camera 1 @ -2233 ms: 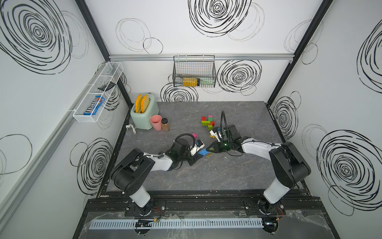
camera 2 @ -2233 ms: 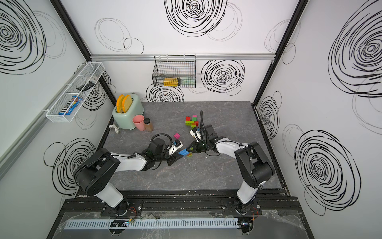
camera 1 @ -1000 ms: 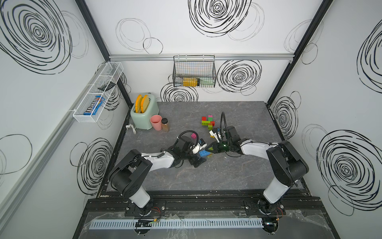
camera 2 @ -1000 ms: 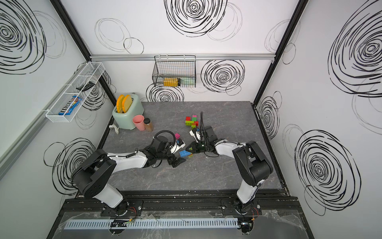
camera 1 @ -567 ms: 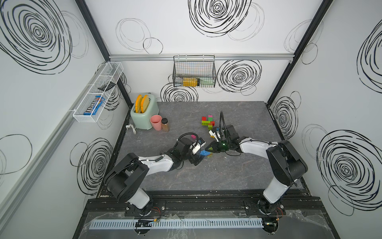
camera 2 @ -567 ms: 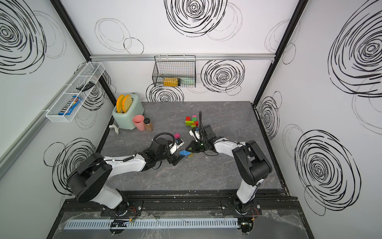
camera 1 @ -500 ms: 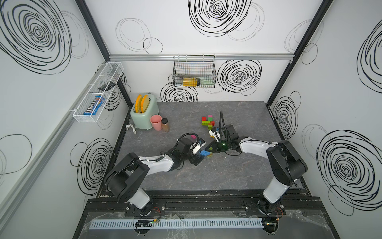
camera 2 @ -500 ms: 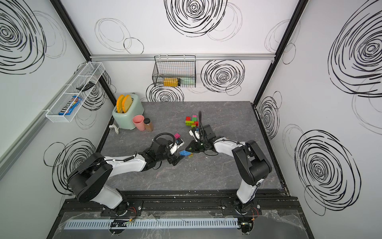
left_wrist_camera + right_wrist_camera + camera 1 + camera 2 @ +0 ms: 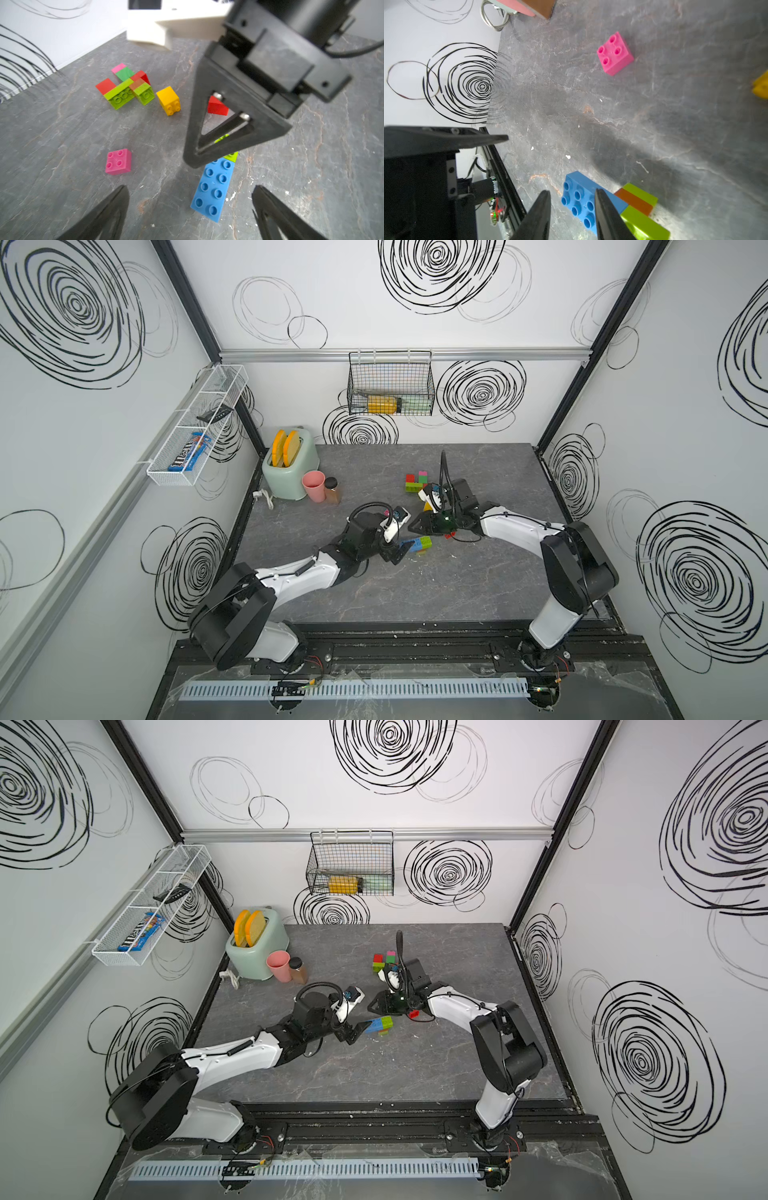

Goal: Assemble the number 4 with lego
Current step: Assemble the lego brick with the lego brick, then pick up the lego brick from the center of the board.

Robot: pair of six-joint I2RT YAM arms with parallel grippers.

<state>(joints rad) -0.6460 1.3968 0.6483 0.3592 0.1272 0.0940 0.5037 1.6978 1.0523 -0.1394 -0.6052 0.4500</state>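
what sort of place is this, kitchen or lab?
Probably a lab robot cell, not a kitchen: swirl-marked panel walls in a black frame, a left arm and right arm mounted on a base rail, plus props such as the toaster and wire basket.

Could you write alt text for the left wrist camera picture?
A long blue brick lies on a grey table between the tips of the open left gripper, with the right gripper over its far end. A pink brick, a yellow brick and a red-and-lime cluster lie beyond.
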